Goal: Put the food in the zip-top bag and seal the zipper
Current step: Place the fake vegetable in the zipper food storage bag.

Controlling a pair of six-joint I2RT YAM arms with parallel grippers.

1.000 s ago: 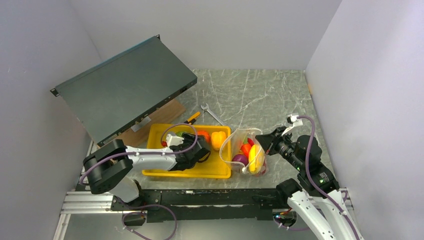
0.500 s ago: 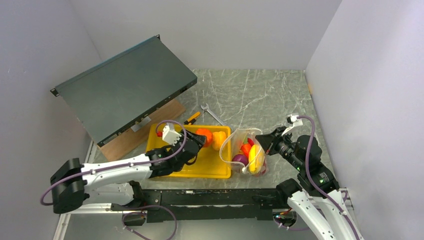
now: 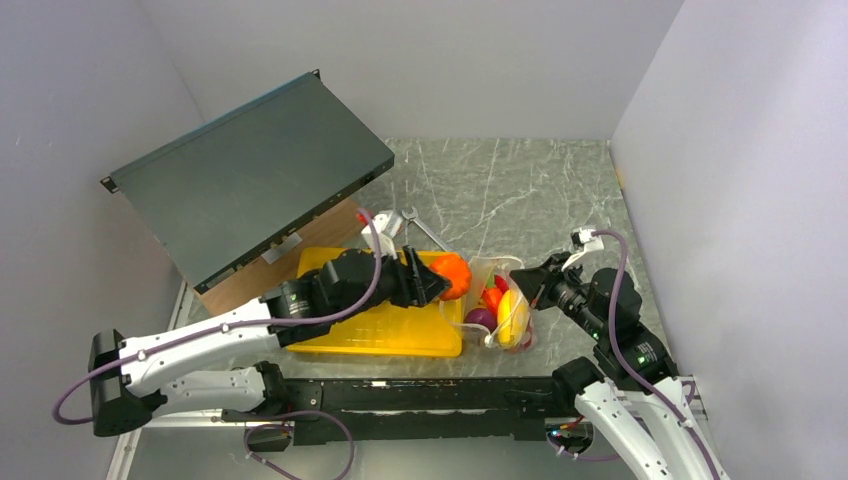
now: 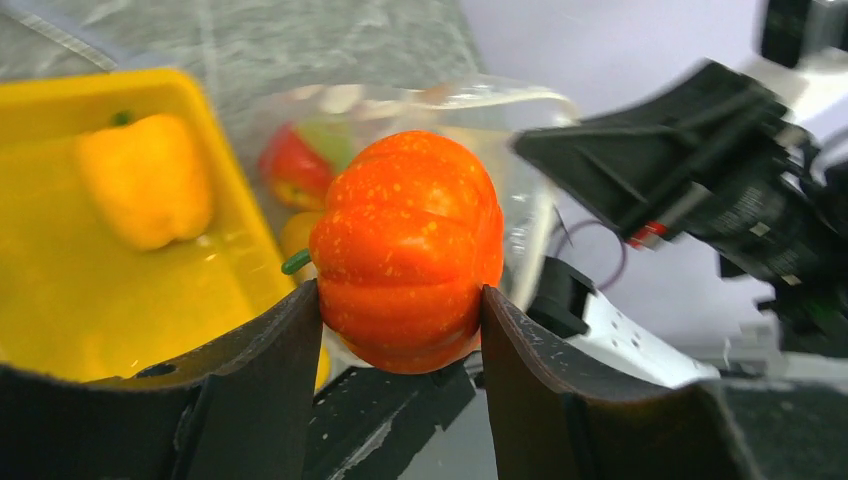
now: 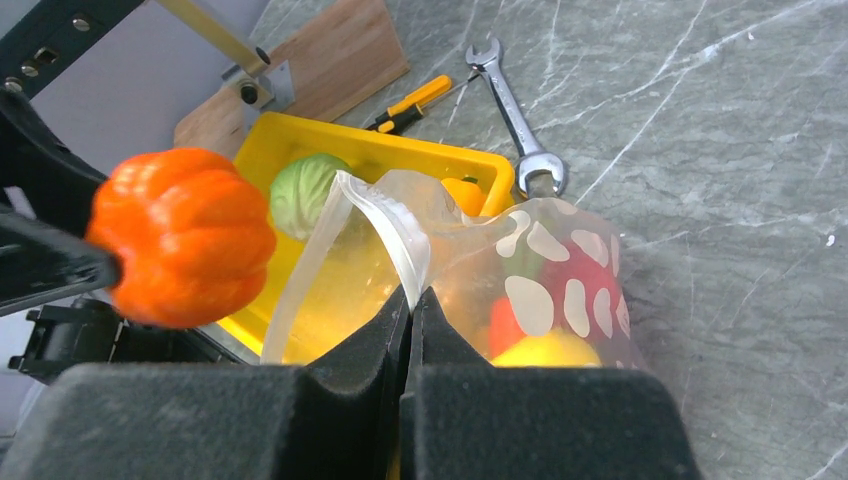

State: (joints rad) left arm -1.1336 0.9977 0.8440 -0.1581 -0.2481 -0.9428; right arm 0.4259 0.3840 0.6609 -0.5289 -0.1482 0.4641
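Observation:
My left gripper [image 3: 443, 281] is shut on the orange pumpkin [image 3: 456, 274] and holds it in the air at the tray's right end, beside the open mouth of the zip-top bag [image 3: 497, 300]. In the left wrist view the pumpkin [image 4: 408, 250] sits between both fingers. My right gripper [image 5: 412, 300] is shut on the bag's mouth edge and holds the white zipper [image 5: 300, 268] open. The dotted bag [image 5: 560, 290] holds a red pepper [image 3: 492, 297], a purple onion [image 3: 480, 318] and a yellow mango [image 3: 512, 318]. A yellow pepper [image 4: 148, 180] and a green cabbage [image 5: 305, 193] lie in the tray.
The yellow tray [image 3: 380, 338] stands left of the bag. A silver wrench [image 5: 515, 110] and a yellow-handled screwdriver [image 5: 410, 105] lie behind it. A slanted grey panel [image 3: 250, 180] on a wooden board [image 5: 320, 60] fills the back left. Walls close in both sides.
My left arm has lifted the pumpkin out of the tray and carried it right, up to the bag's mouth. The right arm and the bag have not moved.

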